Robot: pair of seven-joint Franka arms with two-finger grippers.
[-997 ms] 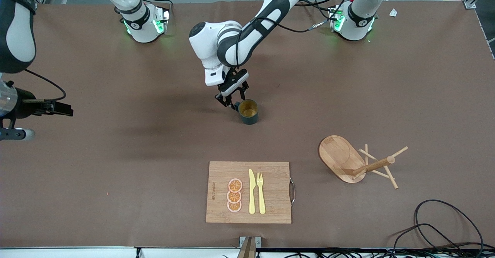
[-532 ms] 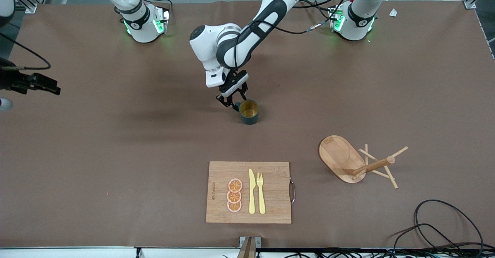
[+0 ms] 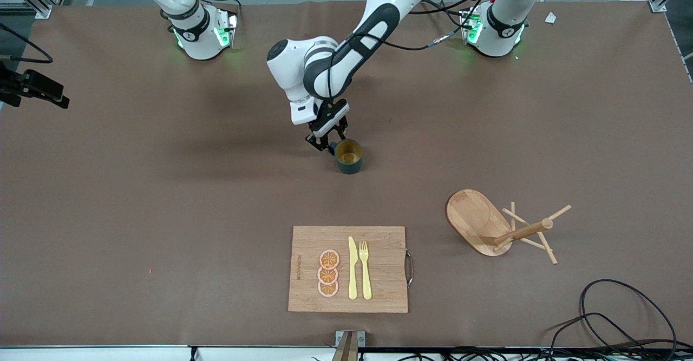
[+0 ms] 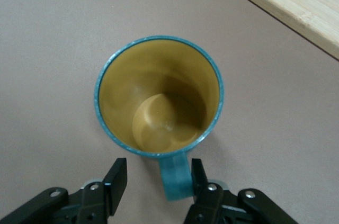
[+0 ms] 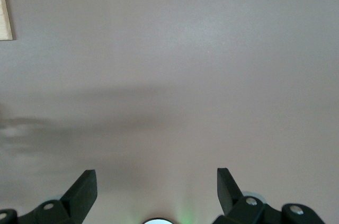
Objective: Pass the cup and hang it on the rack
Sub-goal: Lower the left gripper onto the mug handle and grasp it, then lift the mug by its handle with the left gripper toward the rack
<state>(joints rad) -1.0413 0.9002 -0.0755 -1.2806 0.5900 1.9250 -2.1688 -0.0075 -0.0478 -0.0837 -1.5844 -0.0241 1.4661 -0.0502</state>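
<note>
The cup (image 3: 348, 156) stood upright mid-bench, its handle (image 4: 175, 177) pointing into the left end effector (image 4: 157, 181), whose spread fingers straddled it without yet pinching. The right end effector (image 5: 157, 189) waited wide open over the bench's edge.

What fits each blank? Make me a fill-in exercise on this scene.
The left gripper's jaws straddle the cup's ____.
The cup's inside is coloured ____.
On the cutting board, the knife lies between the fork and ____ orange slices.
Missing words: handle; yellow; three.
</note>
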